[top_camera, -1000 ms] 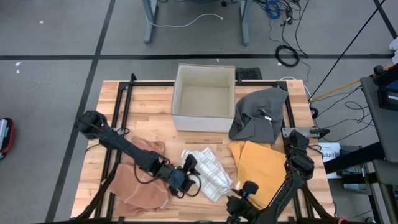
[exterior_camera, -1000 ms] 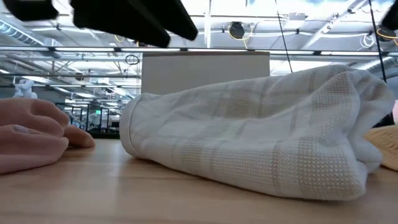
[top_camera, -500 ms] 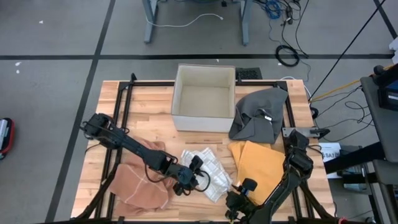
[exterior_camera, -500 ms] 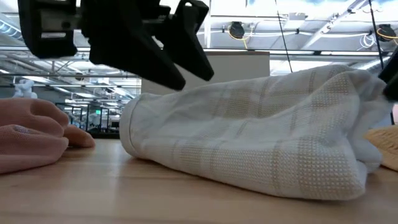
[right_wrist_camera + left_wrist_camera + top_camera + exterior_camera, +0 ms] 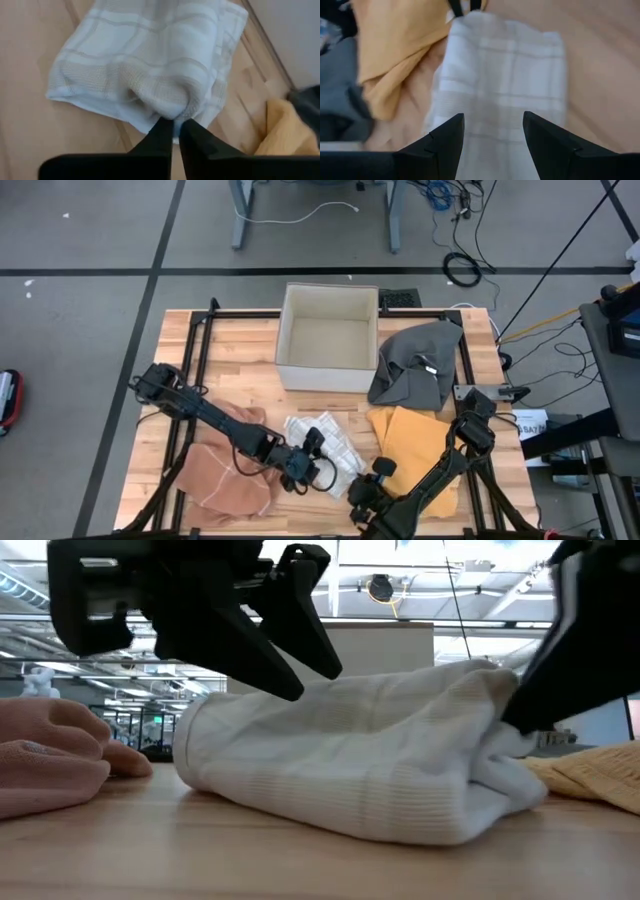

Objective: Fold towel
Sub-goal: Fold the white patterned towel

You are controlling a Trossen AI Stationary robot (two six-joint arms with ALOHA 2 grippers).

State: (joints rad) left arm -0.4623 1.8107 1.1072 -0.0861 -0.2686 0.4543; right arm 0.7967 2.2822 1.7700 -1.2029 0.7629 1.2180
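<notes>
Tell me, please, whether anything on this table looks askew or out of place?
The white towel is bunched and lies askew, with the right gripper shut on a puckered edge. The open left gripper hovers over it. The grey cloth, yellow cloth and pink cloth lie crumpled.

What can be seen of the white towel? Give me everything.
The white towel is a waffle-weave cloth with faint grey checks, lying bunched on the wooden table between the pink cloth and the yellow cloth. The right gripper has its jaws shut on a pinched fold at one edge; the left gripper hangs open over the other end.
</notes>
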